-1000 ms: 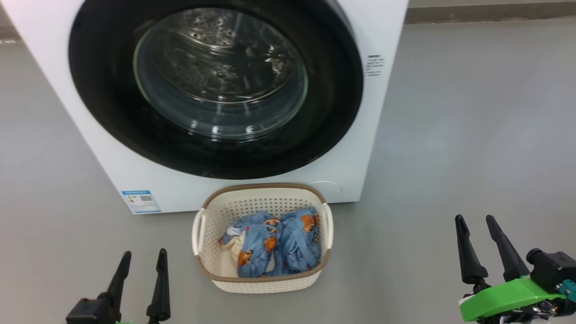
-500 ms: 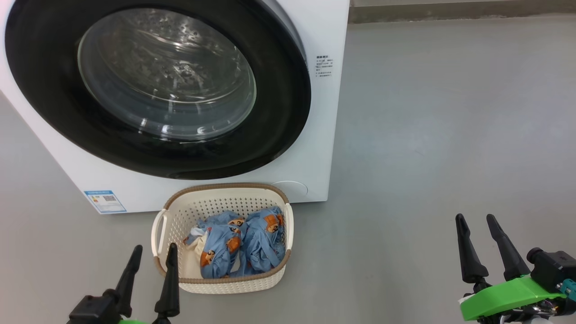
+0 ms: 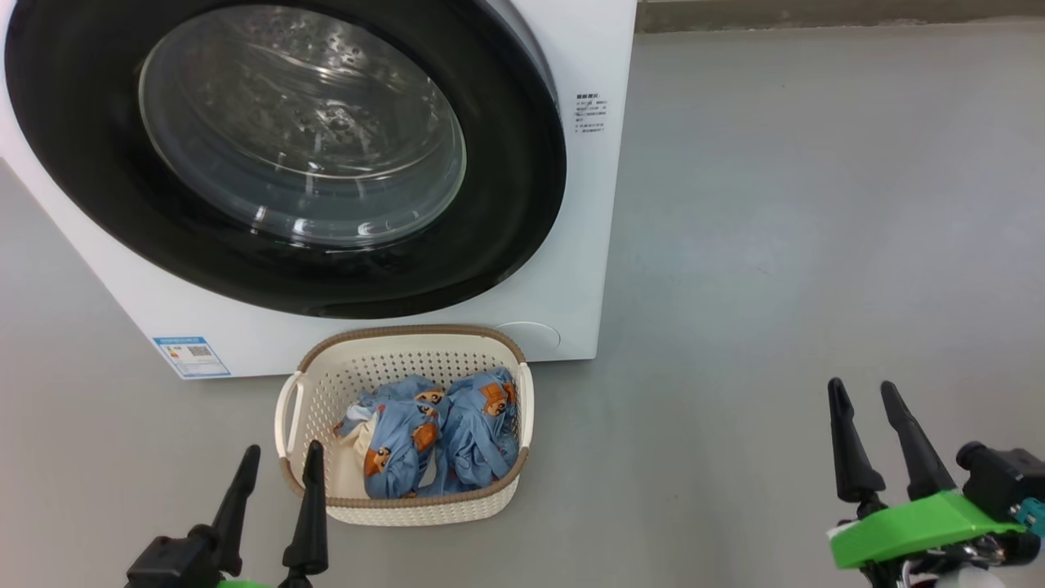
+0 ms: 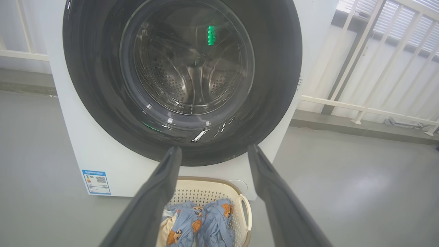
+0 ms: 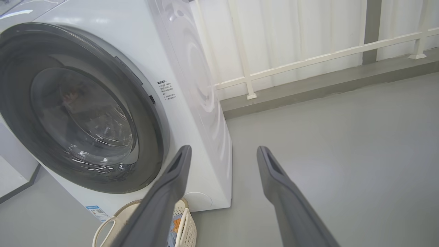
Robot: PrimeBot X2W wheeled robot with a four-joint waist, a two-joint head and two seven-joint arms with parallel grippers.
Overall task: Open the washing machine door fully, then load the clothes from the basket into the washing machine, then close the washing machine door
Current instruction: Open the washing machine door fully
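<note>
- The washing machine (image 3: 588,245) sits further left in the head view than a second ago. The camera has turned; nothing itself has moved.
- The washing machine door (image 3: 506,204), ahead and left of the right end effector (image 3: 859,382), is shut, so opening has not started.
- The basket (image 3: 408,506) holding the clothes (image 3: 441,433) sits just ahead-right of the left end effector (image 3: 282,447).
- Both end effectors hover low, fingers spread and empty, pointing towards the machine.

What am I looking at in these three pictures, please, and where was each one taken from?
A wheeled two-armed robot took them. One camera sits on its head, looking down; the others sit on each wrist, looking along that arm's two dark fingers. On the grey floor stands a big white front-loading washing machine, its round black-rimmed glass door shut. Before it sits a small cream perforated plastic basket holding light-blue printed clothes. The left gripper and right gripper are open and hold nothing.
</note>
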